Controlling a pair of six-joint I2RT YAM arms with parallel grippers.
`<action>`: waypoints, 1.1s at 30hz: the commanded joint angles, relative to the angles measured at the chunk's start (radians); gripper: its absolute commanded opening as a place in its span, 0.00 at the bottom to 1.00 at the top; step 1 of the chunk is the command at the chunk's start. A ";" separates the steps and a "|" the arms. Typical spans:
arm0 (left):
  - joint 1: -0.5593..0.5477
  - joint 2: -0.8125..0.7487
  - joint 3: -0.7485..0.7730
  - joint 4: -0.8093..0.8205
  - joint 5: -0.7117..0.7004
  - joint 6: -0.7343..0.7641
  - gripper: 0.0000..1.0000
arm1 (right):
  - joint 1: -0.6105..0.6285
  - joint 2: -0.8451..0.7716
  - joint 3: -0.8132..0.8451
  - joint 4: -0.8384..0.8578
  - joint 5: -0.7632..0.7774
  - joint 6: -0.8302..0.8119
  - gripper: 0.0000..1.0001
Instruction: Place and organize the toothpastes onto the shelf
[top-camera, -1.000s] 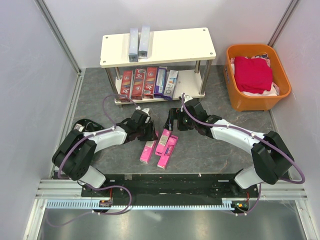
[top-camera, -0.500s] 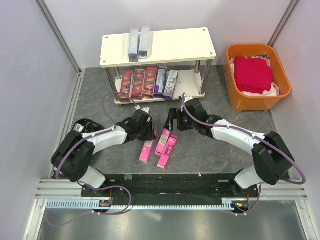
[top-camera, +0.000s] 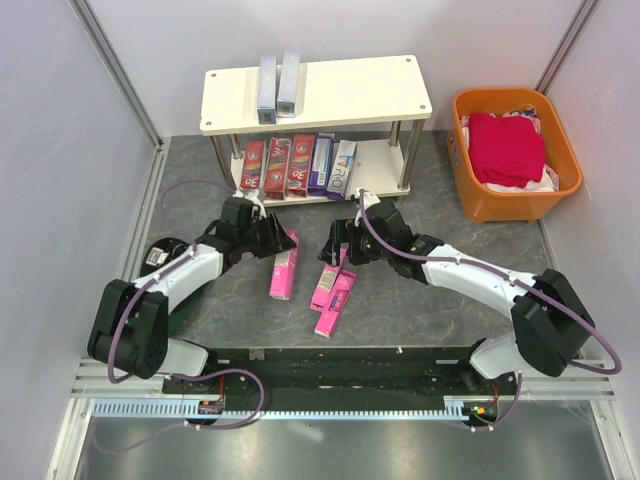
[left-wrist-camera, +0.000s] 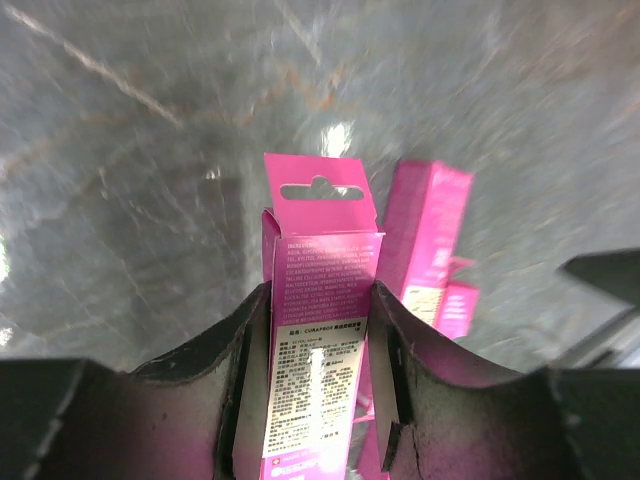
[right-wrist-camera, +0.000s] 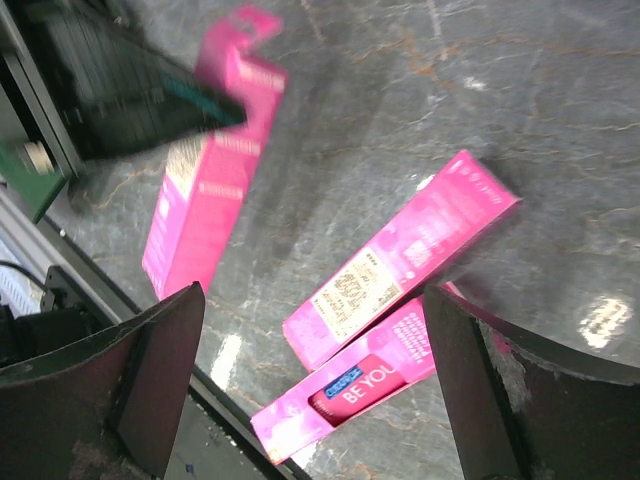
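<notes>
The step in hand is moving a pink box up to the shelf (top-camera: 350, 95). The left hand (left-wrist-camera: 318, 300) is closed tight on one pink box (top-camera: 283, 272), squeezing its two long sides. The box looks lifted a little off the worktop (top-camera: 220, 300), but I cannot be sure. It is near the front of the shelf, not on it yet.

The right hand (right-wrist-camera: 315, 292) is wide open and holds nothing. It hangs over two other pink boxes (top-camera: 333, 292), which lie touching each other on the worktop.

The shelf already has boxes on it. Two silver boxes (top-camera: 278, 85) lie side by side on the top board. On the bottom board three red boxes (top-camera: 275, 165), a purple box (top-camera: 321, 162) and a white box (top-camera: 341, 167) sit in a neat row.

Next, I think the left hand needs to pass its pink box to the right hand. The right hand should turn the box to line up with the others on the shelf and then let go. The top board has lots of room. The hand must not bump the thin legs or knock the row.
</notes>
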 joint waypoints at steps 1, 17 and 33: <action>0.070 -0.050 0.038 0.107 0.173 -0.071 0.25 | 0.034 -0.028 -0.002 0.051 0.008 0.010 0.98; 0.081 -0.073 0.104 0.133 0.229 -0.111 0.24 | 0.203 0.114 0.103 0.137 0.019 0.082 0.98; 0.081 -0.149 0.069 0.151 0.242 -0.139 0.24 | 0.214 0.203 0.127 0.327 0.145 0.225 0.65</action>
